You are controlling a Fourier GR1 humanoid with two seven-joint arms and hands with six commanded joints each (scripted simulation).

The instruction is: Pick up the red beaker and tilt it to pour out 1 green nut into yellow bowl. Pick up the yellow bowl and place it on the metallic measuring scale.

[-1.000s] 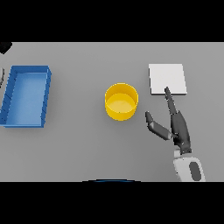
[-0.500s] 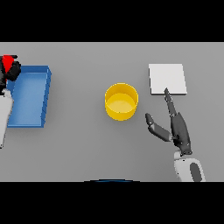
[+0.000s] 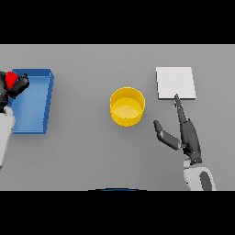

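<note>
Since the earlier frame the left hand [image 3: 13, 87] is reaching further in over the blue tray [image 3: 46, 103], fingers curling round the red beaker [image 3: 10, 79] at nine o'clock. The yellow bowl [image 3: 127, 106] is sitting at centre, round and open-topped. At three o'clock the right hand [image 3: 186, 135] is resting with fingers straight, pointing toward the pale square measuring scale [image 3: 175, 82] at two o'clock.

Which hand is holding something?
The left hand, at the picture's left edge over the blue tray: its fingers curl round the red beaker. The right hand lies open and holds nothing, near the scale.
</note>
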